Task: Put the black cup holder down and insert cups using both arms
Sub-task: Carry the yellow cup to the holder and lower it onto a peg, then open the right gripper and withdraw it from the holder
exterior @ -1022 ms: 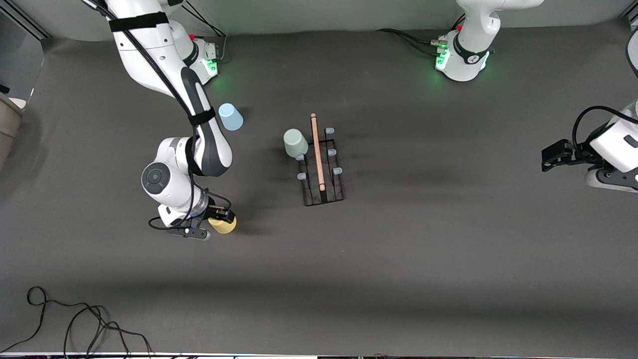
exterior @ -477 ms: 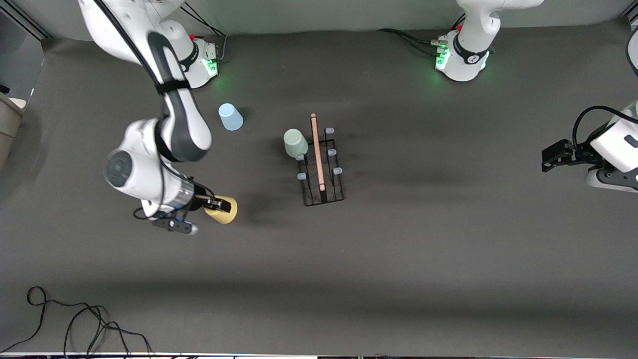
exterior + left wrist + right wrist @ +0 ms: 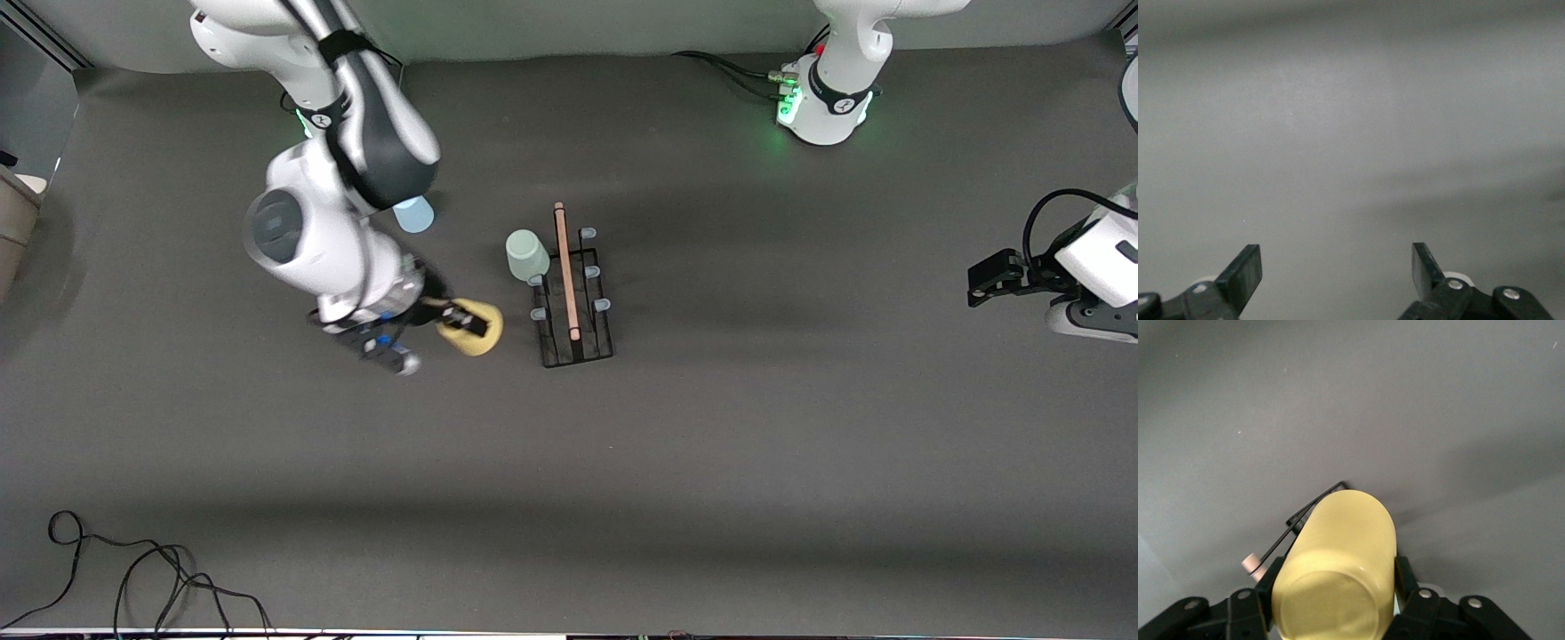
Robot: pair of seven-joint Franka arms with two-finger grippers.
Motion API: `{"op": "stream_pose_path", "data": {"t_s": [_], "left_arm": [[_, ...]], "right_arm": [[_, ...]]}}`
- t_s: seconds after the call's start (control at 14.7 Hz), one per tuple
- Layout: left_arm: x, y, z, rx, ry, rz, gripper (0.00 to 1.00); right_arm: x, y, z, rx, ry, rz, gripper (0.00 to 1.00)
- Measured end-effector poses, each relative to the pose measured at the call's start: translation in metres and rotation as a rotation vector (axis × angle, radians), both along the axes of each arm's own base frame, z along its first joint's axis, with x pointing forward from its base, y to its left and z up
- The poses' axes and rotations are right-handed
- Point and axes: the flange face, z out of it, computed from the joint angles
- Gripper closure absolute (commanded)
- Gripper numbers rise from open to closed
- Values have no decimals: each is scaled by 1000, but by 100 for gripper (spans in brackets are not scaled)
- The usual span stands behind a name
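Over grey table point(image 3: 711, 462), right gripper point(image 3: 462, 322) grips yellow cup point(image 3: 480, 331); left gripper point(image 3: 1337, 273) waits, fingers parted.

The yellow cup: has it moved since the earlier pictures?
Yes. The yellow cup, held by the right gripper, has travelled toward the black cup holder, which stands unmoved, and is now close beside it.

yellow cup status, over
Right claw shut on yellow cup, airborne beside black cup holder. Left claw open, waiting. Path clear.
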Motion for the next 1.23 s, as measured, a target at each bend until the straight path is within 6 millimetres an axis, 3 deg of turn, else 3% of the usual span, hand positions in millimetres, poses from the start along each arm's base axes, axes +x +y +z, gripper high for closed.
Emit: {"op": "stream_pose_path", "data": {"t_s": [0.2, 0.48, 0.82, 0.89, 0.95, 1.23], "left_arm": [[0, 2, 0, 0, 0, 4, 0], [0, 3, 0, 0, 0, 5, 0], [0, 3, 0, 0, 0, 5, 0], [0, 3, 0, 0, 0, 5, 0], [0, 3, 0, 0, 0, 5, 0], [0, 3, 0, 0, 1, 5, 0]], "right_arm": [[-13, 34, -8, -29, 10, -29, 100], [-30, 72, -38, -64, 2, -43, 100], [-36, 92, -83, -111, -18, -29, 100], [-38, 96, -91, -119, -21, -25, 60], [-38, 98, -97, -126, -25, -23, 11], [-32, 93, -99, -130, -38, -35, 9]]}}
